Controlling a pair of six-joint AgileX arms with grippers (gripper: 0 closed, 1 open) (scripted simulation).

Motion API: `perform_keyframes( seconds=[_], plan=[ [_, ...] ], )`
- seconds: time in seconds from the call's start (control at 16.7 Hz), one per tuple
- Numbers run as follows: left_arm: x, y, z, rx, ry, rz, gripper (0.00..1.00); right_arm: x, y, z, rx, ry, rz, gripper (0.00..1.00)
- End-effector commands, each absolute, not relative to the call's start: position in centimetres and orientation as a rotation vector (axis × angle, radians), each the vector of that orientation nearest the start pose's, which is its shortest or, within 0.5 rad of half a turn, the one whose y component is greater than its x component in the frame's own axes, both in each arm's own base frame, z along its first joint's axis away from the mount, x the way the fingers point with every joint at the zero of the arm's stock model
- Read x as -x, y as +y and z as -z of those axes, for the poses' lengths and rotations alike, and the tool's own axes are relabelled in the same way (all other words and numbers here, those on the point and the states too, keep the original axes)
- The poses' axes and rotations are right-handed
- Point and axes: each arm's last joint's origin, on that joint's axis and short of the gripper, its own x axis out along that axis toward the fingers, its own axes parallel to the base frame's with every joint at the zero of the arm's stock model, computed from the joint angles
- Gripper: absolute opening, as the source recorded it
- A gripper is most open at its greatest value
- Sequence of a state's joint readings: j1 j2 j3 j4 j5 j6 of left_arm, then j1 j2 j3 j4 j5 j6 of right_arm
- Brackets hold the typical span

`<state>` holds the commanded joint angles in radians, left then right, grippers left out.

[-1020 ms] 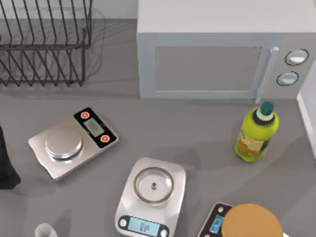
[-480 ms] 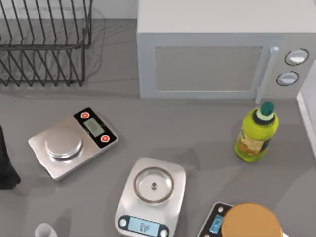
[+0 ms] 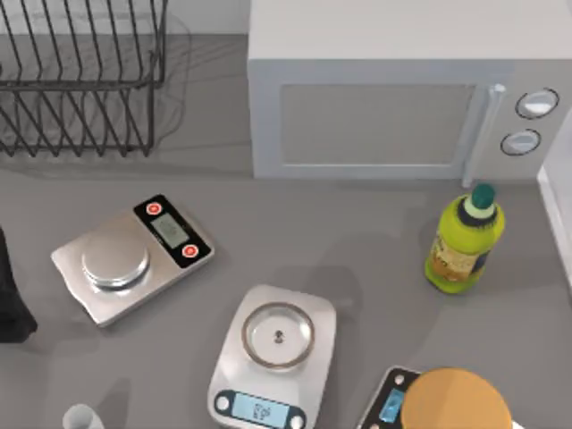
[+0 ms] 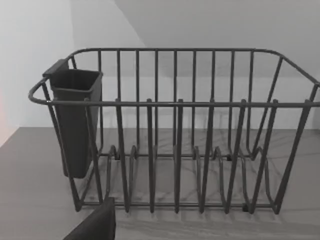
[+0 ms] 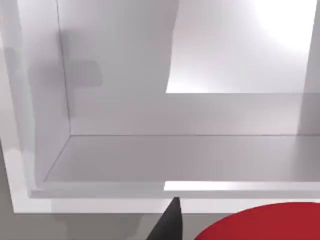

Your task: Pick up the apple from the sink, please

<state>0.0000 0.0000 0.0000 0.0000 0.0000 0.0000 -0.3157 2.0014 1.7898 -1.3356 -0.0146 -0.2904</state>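
Left arm's dark body (image 3: 11,299) parked at table's left edge; its pincer faces dark wire dish rack (image 4: 175,135); fingers' state cannot be told. Right pincer: one dark fingertip (image 5: 170,222) visible, grip state unclear, small round bright red apple (image 5: 265,222) just beside it, pale white straight-rimmed sink (image 5: 150,192) beyond.

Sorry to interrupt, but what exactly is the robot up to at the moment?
The right arm is at work over the white sink: its wrist view looks into the basin with the red apple close below and one dark fingertip beside it. No grasp can be confirmed. The left arm sits parked at the table's left, facing the wire dish rack.
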Motion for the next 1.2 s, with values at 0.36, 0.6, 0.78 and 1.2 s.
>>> perform_keyframes(
  seconds=[0.36,0.6,0.78,1.2],
  plan=[
    [-10.6,-0.1,-16.0,0.0,0.0,0.0,1.0,-36.2,-11.2,-28.5,-0.013,1.515,0.014,0.0],
    [-10.6,-0.1,-16.0,0.0,0.0,0.0,1.0,-36.3,-10.6,-28.3,-0.017,1.516,0.006,0.0],
    [-10.6,-0.1,-16.0,0.0,0.0,0.0,1.0,-36.2,-7.1,-28.5,-0.039,1.509,-0.036,0.0],
    [-10.6,-0.1,-16.0,0.0,0.0,0.0,1.0,-32.8,8.0,-28.4,-0.098,1.557,-0.096,0.0]
  ],
)
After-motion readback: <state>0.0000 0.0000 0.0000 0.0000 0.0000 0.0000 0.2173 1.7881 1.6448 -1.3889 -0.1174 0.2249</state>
